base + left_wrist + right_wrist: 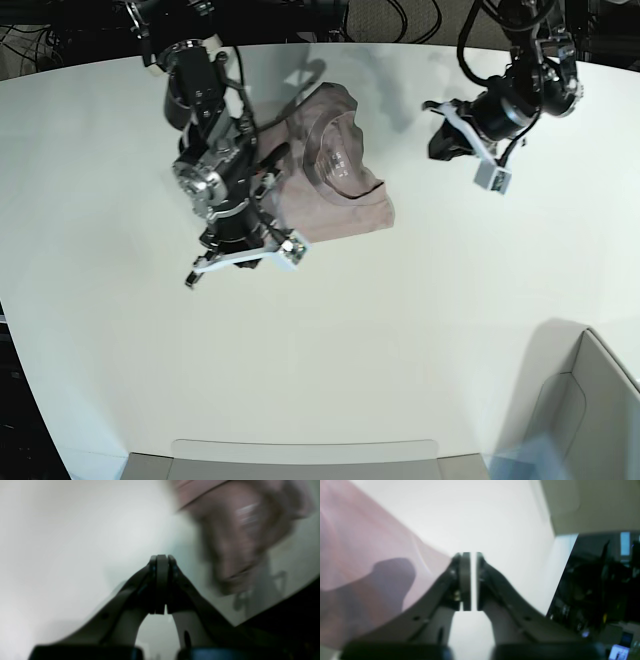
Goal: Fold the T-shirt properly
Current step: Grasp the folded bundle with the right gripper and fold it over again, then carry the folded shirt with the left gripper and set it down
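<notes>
White table point(400, 350) with a curved far edge; dark equipment and cables point(400, 15) sat behind it. A pale bin point(590, 400) stood at the near right corner.

T-shirt point(340, 190) lay bunched in a compact heap at centre-left of the table, collar up, pale print showing inside the neck.

Left gripper point(162, 562) was clenched, pads pressed together, nothing between them; it hung well apart from the shirt, over bare table. Shirt blurred in its wrist view.

Right gripper point(470, 557) was drawn together with only a thin slit showing, empty, just beside the heap's edge. The right arm point(215, 170) overhung part of the cloth in the base view.
</notes>
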